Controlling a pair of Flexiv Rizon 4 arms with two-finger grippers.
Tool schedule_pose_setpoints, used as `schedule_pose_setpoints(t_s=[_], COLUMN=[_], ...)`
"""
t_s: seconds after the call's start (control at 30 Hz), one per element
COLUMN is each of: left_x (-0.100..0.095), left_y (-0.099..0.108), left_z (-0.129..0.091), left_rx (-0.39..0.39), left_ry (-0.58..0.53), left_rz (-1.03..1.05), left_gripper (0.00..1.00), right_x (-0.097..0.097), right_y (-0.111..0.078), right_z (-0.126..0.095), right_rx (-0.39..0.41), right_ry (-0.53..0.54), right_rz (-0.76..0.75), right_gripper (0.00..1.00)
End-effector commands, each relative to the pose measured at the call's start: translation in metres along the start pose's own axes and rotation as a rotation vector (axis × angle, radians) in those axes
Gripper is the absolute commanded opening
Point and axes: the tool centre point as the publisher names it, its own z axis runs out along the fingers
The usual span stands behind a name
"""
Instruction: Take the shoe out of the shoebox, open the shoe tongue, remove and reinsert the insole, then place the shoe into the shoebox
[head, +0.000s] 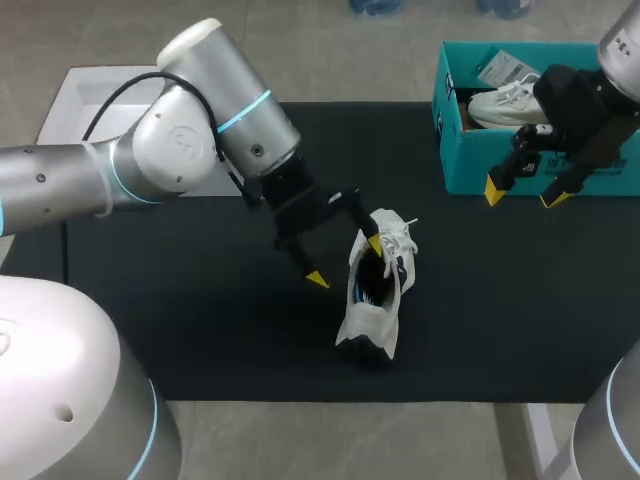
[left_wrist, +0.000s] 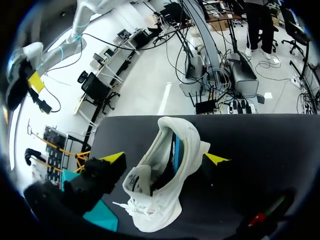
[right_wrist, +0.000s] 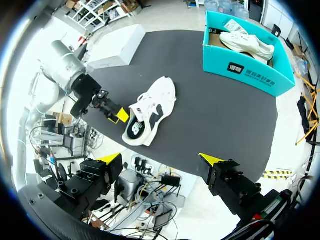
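Observation:
A white shoe (head: 380, 295) stands upright on the black mat (head: 200, 320), its opening dark with a blue lining showing. My left gripper (head: 345, 261) stands open at the shoe's laced end; one yellow fingertip (head: 374, 243) is against the shoe and the other hangs clear of it. In the left wrist view the shoe (left_wrist: 165, 185) lies between the spread fingers of that gripper (left_wrist: 165, 158). My right gripper (head: 523, 193) hangs open and empty in front of the teal shoebox (head: 470, 170). In the right wrist view the shoe (right_wrist: 150, 110) lies far ahead of the right gripper (right_wrist: 161, 159).
A second white shoe (head: 505, 103) lies inside the shoebox (right_wrist: 250, 72) at the back right. A white lid-like box (head: 90, 95) sits at the mat's back left corner. The mat's front edge runs just this side of the shoe's heel.

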Motion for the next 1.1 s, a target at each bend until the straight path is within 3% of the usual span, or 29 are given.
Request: schedule_pose_setpoints(t_s=[0.03,0.37,0.83,0.97,1.03,1.1], left_x=[0.0,0.003,0.001,0.009,0.015,0.021], left_y=[-0.002,-0.006,-0.006,-0.003,-0.002,-0.003], left_z=[0.0,0.001,0.002,-0.001,-0.004,-0.005], left_rx=[-0.002,0.016,0.021,0.008,0.007,0.005], left_ry=[0.028,0.022,0.024,0.015,-0.004,0.01], left_rz=[-0.004,-0.023,-0.024,-0.037,-0.043,-0.043], left_gripper=[1.0,1.0,1.0,1.0,0.0,0.0], right_x=[-0.012,-0.04,-0.04,-0.04,-0.04,-0.04], right_y=[-0.018,-0.049,-0.047,-0.047,-0.047,-0.047], right_z=[-0.012,-0.035,-0.037,-0.037,-0.037,-0.037], right_rx=[-0.028,-0.086,-0.057,-0.057,-0.057,-0.057], right_ry=[-0.003,-0.026,-0.019,-0.019,-0.019,-0.019], right_rz=[0.019,0.066,0.072,0.072,0.072,0.072], right_gripper=[1.0,1.0,1.0,1.0,1.0,1.0])
